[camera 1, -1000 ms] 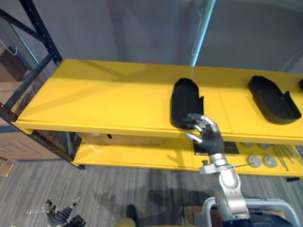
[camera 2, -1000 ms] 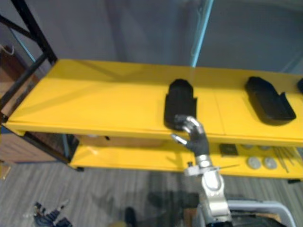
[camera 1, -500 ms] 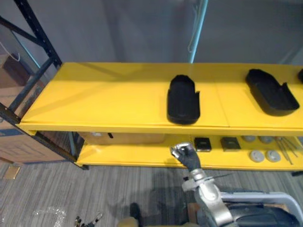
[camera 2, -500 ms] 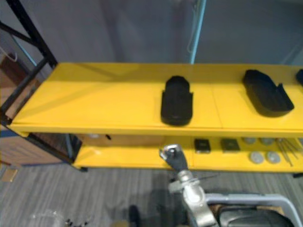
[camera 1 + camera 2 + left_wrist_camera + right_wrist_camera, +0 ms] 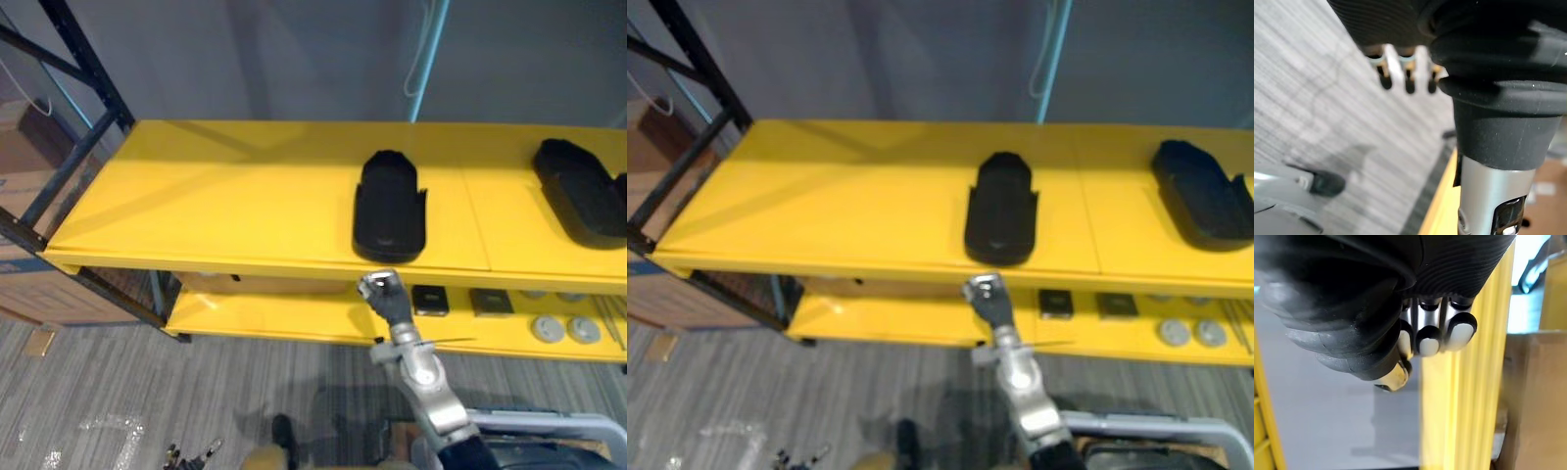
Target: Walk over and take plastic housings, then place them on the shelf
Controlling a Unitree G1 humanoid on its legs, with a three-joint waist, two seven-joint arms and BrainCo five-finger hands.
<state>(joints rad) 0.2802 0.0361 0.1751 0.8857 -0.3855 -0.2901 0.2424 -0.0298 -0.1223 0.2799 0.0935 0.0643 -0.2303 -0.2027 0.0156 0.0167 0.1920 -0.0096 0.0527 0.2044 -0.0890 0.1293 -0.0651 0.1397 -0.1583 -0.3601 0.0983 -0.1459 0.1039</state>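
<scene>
We find the middle housing [image 5: 390,208] on the shelf [image 5: 216,196]; a second housing [image 5: 580,192] right of it, our right hand [image 5: 383,293] before it.

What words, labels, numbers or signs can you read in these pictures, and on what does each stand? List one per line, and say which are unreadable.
No text can be read anywhere.
Middle plastic housing and right-hand plastic housing on the yellow shelf: no print visible.
Small parts on the lower level: too small to tell if marked.
Cardboard box at the left: nothing legible.
</scene>
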